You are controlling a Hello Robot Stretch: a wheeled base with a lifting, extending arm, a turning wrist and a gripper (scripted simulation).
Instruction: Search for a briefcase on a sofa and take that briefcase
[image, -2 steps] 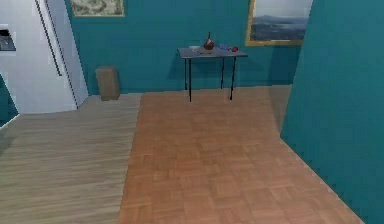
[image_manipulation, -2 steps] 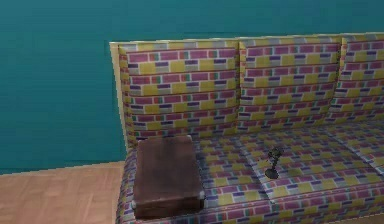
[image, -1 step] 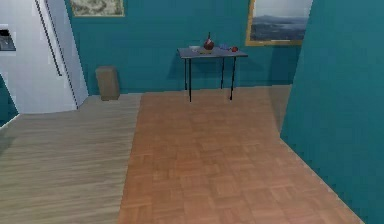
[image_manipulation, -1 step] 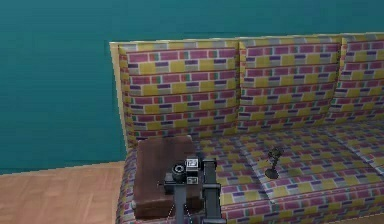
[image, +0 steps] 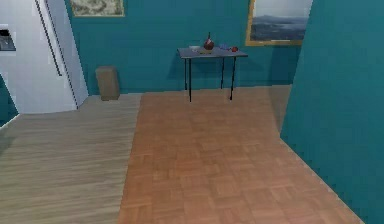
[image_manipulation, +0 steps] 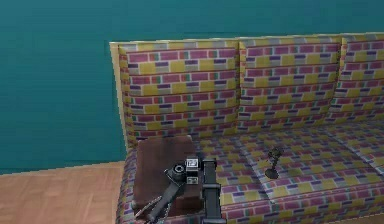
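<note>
In the lower middle of the arm side view, the pincer is at the far end of the dark arm, just left of the two small white squares, and its thin fingers point toward the lower left. The state of the pincer cannot be told from the pictures. It also cannot be told whether it holds anything, because the dark brown briefcase lies directly behind it. The briefcase lies on the leftmost seat cushion of the sofa, near the sofa's left end. The sofa has a brick pattern in purple, yellow and red, and it runs from left of the middle of the frame to the right edge, in front of a teal wall. A small dark upright object stands on the middle seat cushion, well apart from the briefcase. In the forward view, a dark table with thin legs stands at the teal back wall, upper middle, and it carries a red vase-like thing. A brown bin stands to its left beside a white fridge, and framed pictures hang above.
</note>
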